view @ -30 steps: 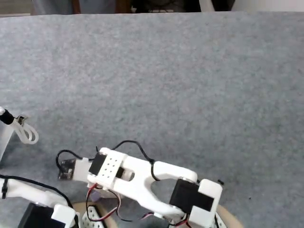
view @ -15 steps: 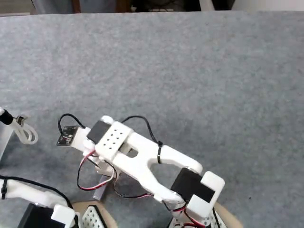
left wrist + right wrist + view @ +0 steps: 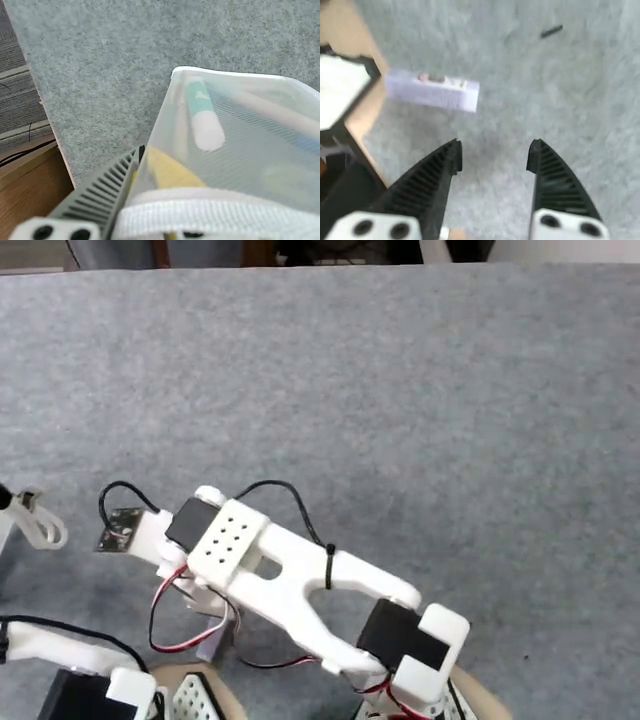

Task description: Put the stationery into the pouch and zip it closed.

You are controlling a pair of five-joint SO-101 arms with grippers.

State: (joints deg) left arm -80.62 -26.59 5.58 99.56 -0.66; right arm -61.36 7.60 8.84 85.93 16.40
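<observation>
**A:** Over the grey mat (image 3: 450, 390), why do we keep the mesh pouch (image 3: 260, 150) at the left edge, apparently raised off the cloth?

**B:** We judge that holding it by the rim keeps its mouth reachable for what is left to go in. The left gripper (image 3: 142, 160) seems clamped on that rim; one ribbed jaw presses against the fabric, and the other is hidden behind the pouch. Inside we see a yellow piece (image 3: 167, 170) beside that jaw and a white-capped pen with a green band (image 3: 202, 117) lying against the wall.

**A:** And the lavender block (image 3: 432, 90), probably an eraser?

**B:** It lies flat on the mat, just beside the wooden base (image 3: 360, 75) and apart from the pouch. By our reading it is the one piece not yet packed, so the zip has to wait.

**A:** How do our arms stand?

**B:** The right arm (image 3: 290, 585) stretches low across the near side of the mat, wrist turned down. The right gripper (image 3: 496, 150) hangs over the cloth with its jaws spread wide, holding nothing, and the block is near its tips but not between them. The left arm (image 3: 60, 645) sits folded at the near left corner.
</observation>
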